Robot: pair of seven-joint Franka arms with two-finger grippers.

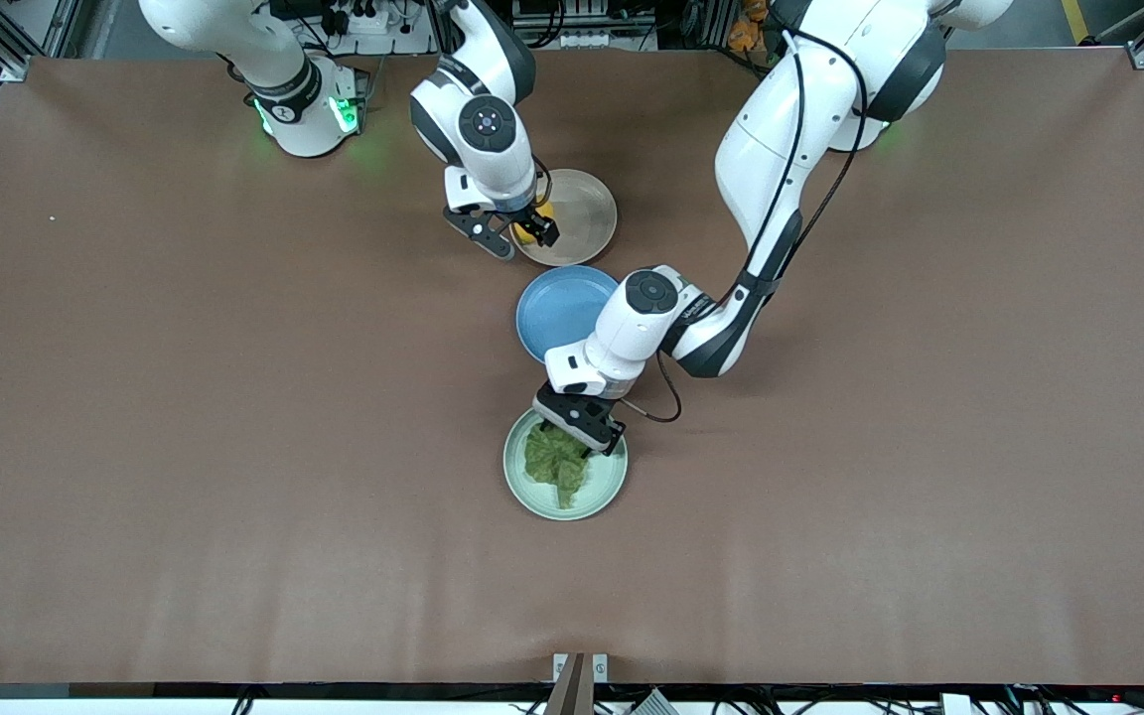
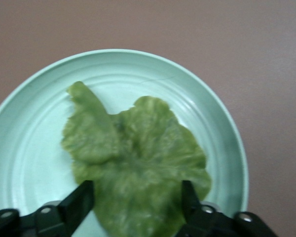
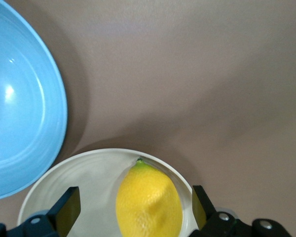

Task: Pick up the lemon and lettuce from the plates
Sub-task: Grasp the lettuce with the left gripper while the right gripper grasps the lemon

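Note:
The yellow lemon (image 3: 148,202) lies near the rim of the beige plate (image 3: 79,180). My right gripper (image 3: 134,207) is open, with one finger on each side of the lemon. In the front view the lemon (image 1: 522,235) shows only partly under this gripper (image 1: 532,234), at the edge of the beige plate (image 1: 584,214). The dull-green lettuce (image 2: 138,158) lies flat on the mint plate (image 2: 214,113). My left gripper (image 2: 135,197) is open and straddles the leaf's wide end. In the front view it (image 1: 582,435) is low over the lettuce (image 1: 557,465) on the mint plate (image 1: 517,482).
An empty blue plate (image 1: 557,310) sits between the beige and mint plates, partly under the left arm; it also shows in the right wrist view (image 3: 19,113). The brown table (image 1: 234,447) spreads wide toward both ends.

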